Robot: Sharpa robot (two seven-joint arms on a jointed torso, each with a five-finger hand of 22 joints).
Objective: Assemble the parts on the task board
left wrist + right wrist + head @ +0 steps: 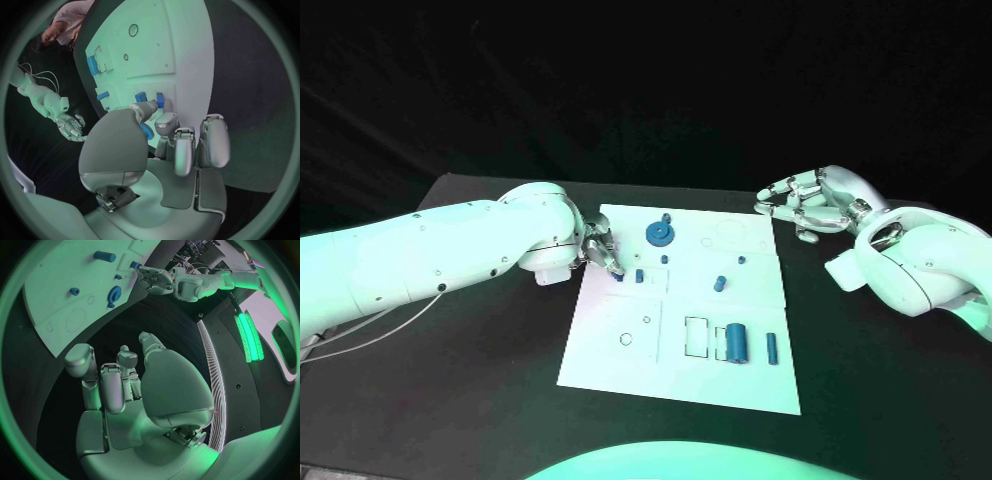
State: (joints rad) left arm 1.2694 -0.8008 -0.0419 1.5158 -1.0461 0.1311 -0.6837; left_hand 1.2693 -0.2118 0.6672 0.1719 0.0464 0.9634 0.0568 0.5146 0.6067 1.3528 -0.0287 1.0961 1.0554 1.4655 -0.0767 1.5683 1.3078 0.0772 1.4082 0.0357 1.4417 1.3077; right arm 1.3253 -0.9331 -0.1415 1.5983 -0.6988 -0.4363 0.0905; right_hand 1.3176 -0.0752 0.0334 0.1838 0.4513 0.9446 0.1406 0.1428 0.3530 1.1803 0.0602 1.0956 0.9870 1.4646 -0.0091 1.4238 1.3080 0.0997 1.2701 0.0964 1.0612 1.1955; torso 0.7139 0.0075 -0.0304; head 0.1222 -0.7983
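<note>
left hand (599,250) in the head view sits at the left edge of the white task board (632,360), its fingertips down among small blue parts; whether it pinches one i cannot tell. right hand (808,208) hangs over the black desk (473,400) just off the board's far right corner, fingers curled and holding nothing. a round blue gear (659,234) lies near the board's far edge, and two blue cylinders (736,342) lie side by side near its near right corner.

left wrist view: the left hand (169,145) has its fingers bent over the board (181,45), with a blue part (147,132) right at the fingertips.

right wrist view: the right hand (125,385) is loosely curled, empty, above the dark desk beside the board (62,285).
</note>
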